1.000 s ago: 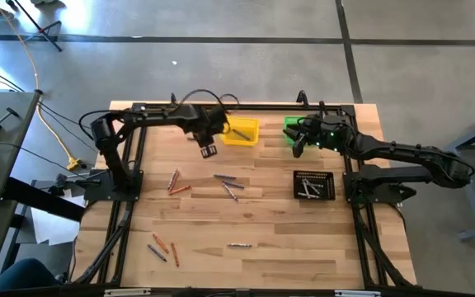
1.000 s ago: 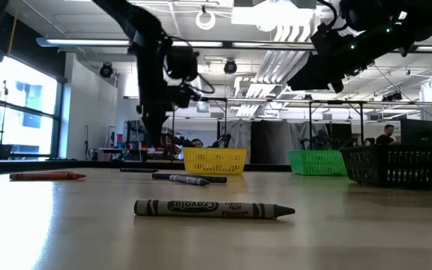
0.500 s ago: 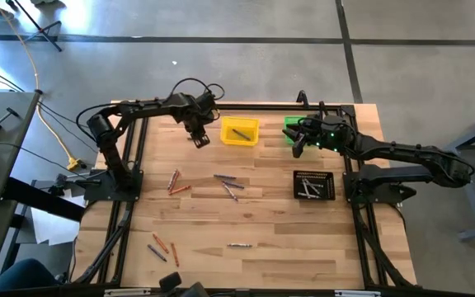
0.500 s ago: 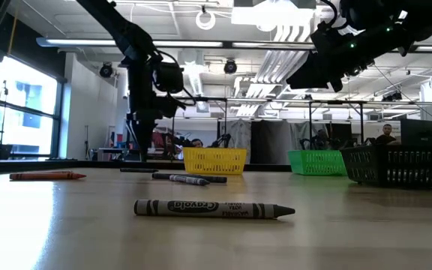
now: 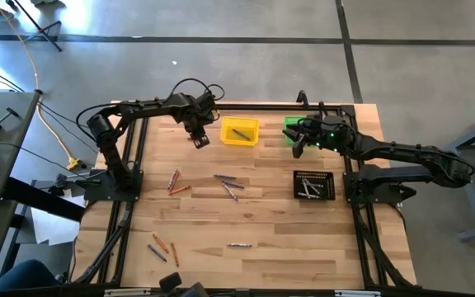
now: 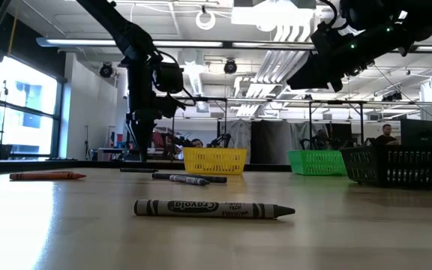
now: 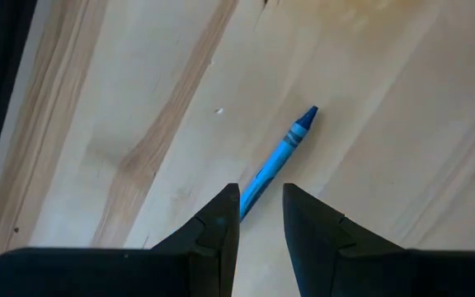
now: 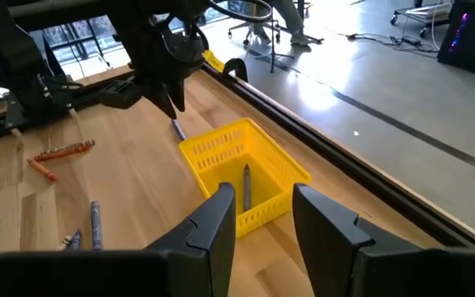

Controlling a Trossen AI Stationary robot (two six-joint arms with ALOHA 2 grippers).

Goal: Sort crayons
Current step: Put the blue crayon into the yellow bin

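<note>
My left gripper [image 5: 202,140] hangs over the far part of the table, just beside the yellow bin [image 5: 241,132], fingers pointing down. Its jaws stand a little apart with nothing between them, and through its wrist camera I see a blue crayon [image 7: 280,158] lying on the bare wood right below the fingertips [image 7: 226,206], one end hidden behind them. From table height the same gripper [image 6: 139,147] sits above the wood, not touching it.

My right gripper [image 5: 298,147] waits by the green bin [image 5: 292,130] at the far edge, its fingers [image 8: 219,216] also parted and empty, looking towards the yellow bin [image 8: 242,169], where one grey crayon [image 8: 246,183] lies inside.

Out on the table [image 5: 279,239], orange crayons [image 5: 176,183] lie left of centre, grey ones [image 5: 228,185] near the middle, another small group [image 5: 162,247] towards the near left, and a single grey crayon [image 5: 237,245] near the front. The black tray [image 5: 314,185] on the right holds several pale crayons [image 5: 308,189].
</note>
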